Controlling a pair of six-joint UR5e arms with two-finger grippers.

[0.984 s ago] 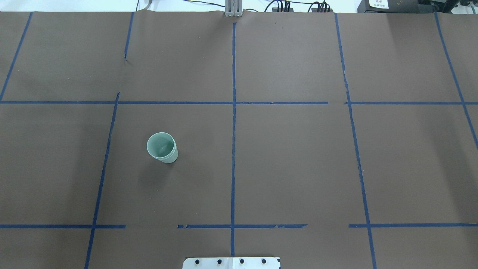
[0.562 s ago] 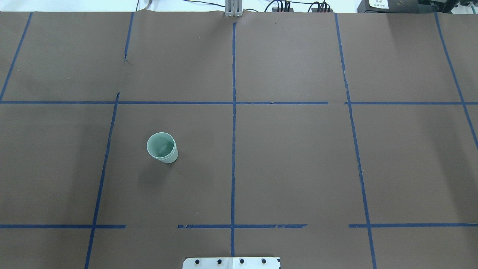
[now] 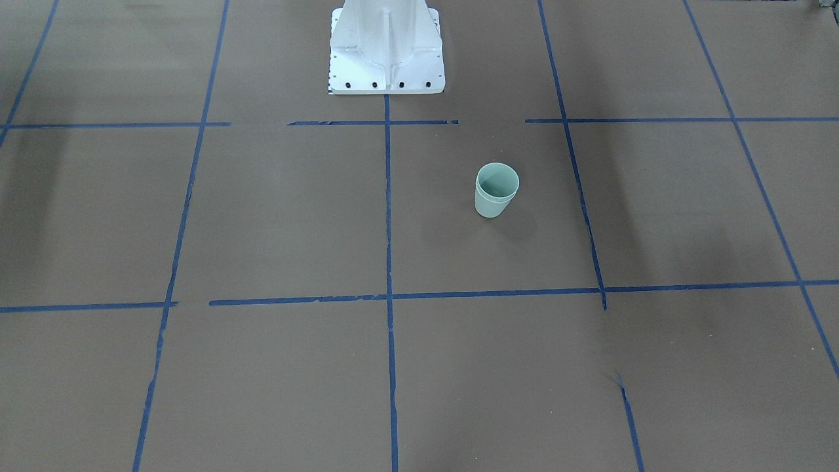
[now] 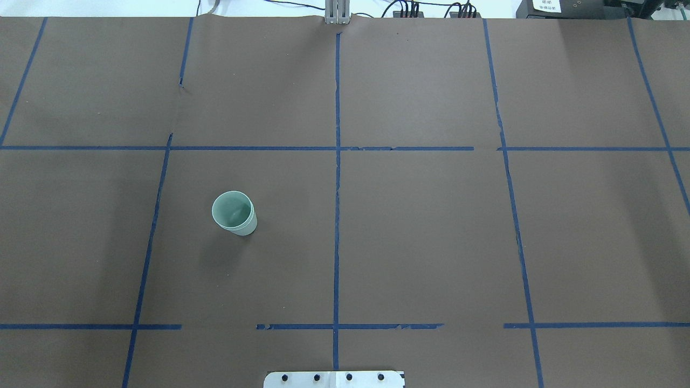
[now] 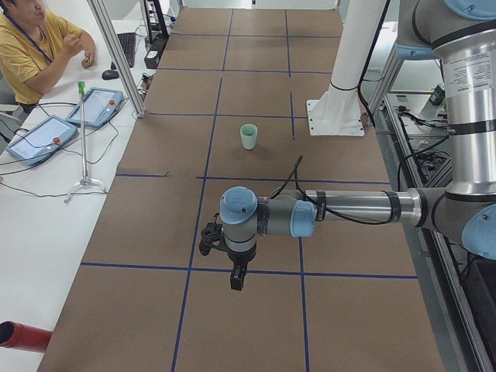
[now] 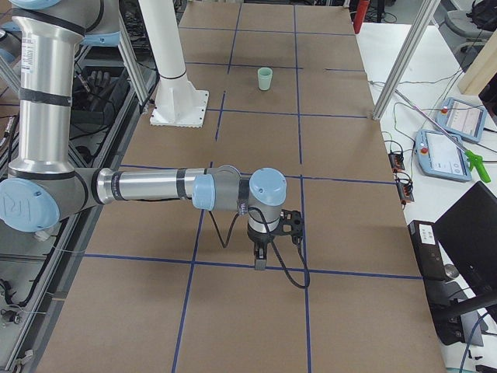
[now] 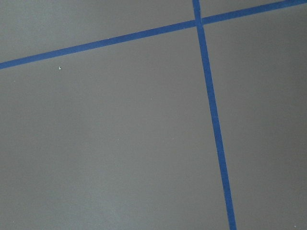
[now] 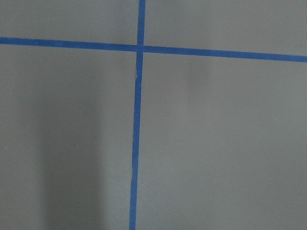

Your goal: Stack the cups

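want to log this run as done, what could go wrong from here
1. The cups look nested, with a second rim showing under the top one; if the inner one sits crooked, the stack may be loose.
2. Both wrist views show only the table, so nothing checks the stack close up.
3. The left hand hangs over the table, pointing down; a sweep toward the stack could topple it.

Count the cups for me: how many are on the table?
2, it seems: the cups stand nested as one upright stack on the table, robot-left half; a doubled rim shows. No separate cup in any view.
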